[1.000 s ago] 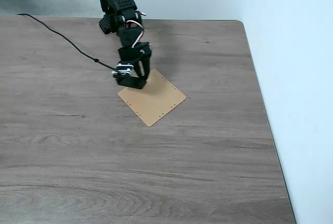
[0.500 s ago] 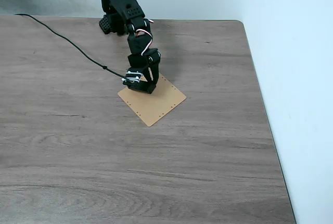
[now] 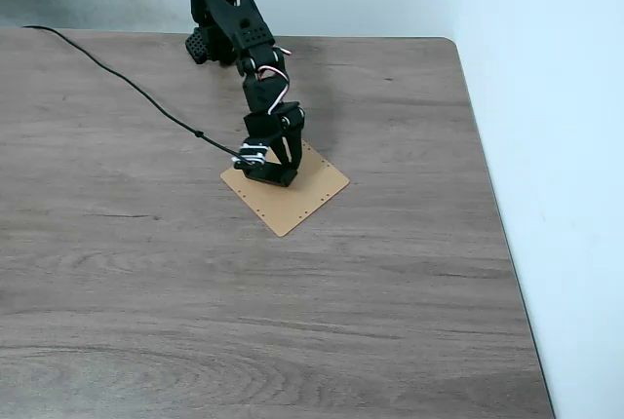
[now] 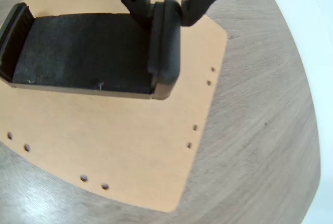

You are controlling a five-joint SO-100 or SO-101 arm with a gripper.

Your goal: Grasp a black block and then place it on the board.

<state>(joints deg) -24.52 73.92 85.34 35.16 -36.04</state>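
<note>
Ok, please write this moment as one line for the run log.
stage: placing | hand: shut on black block, gripping one raised end | black block: over board, contact unclear | release: not yet

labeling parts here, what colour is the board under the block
Tan, light orange, with small holes along its edges. The board shows best in the wrist view, under the black block.

The arm reaches farther out and lower than a second ago, carrying the gripper (image 3: 265,173) from the board's (image 3: 302,195) upper-left edge onto its surface. The black block (image 4: 88,52) now rests on the board, one raised end between the fingers.
</note>
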